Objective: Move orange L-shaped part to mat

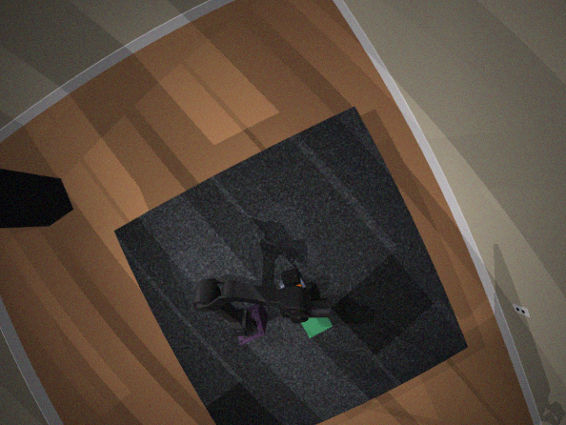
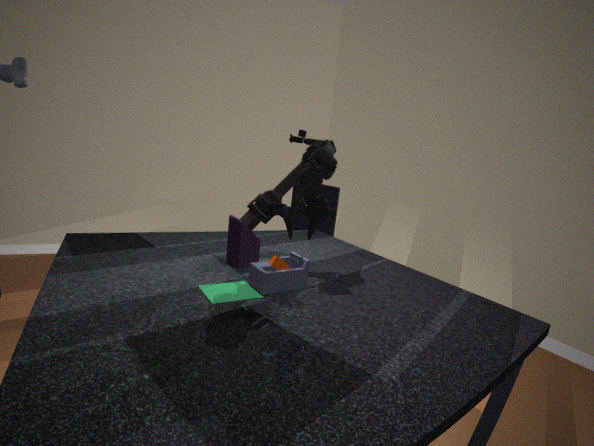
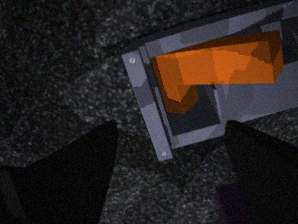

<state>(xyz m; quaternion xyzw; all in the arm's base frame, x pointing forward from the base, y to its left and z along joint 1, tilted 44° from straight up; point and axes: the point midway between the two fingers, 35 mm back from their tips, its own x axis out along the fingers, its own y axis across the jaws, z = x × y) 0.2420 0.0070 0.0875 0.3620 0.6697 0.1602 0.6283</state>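
Observation:
The orange part (image 1: pixel 299 285) (image 2: pixel 278 263) (image 3: pixel 225 65) lies tipped in the grey tray (image 2: pixel 280 284) (image 3: pixel 141 95). Its L-shaped end is low in the pocket, near the tray's screwed end bar. Its straight end is raised and shows above the rim. My gripper (image 2: pixel 300 239) (image 3: pixel 171 129) is open and empty, its fingertips above the tray's height and touching nothing. In the wrist view the part is ahead of the fingertips, not between them. The flat green mat (image 1: pixel 316 328) (image 2: pixel 227 293) lies beside the tray, with nothing on it. In the top view the arm hides most of the tray.
A purple angled block (image 1: pixel 258 320) (image 2: pixel 242 246) stands upright on the dark speckled table (image 1: pixel 333 191) (image 2: pixel 280 360), near the tray and beside the arm. A dark upright panel (image 2: pixel 330 207) shows behind the arm.

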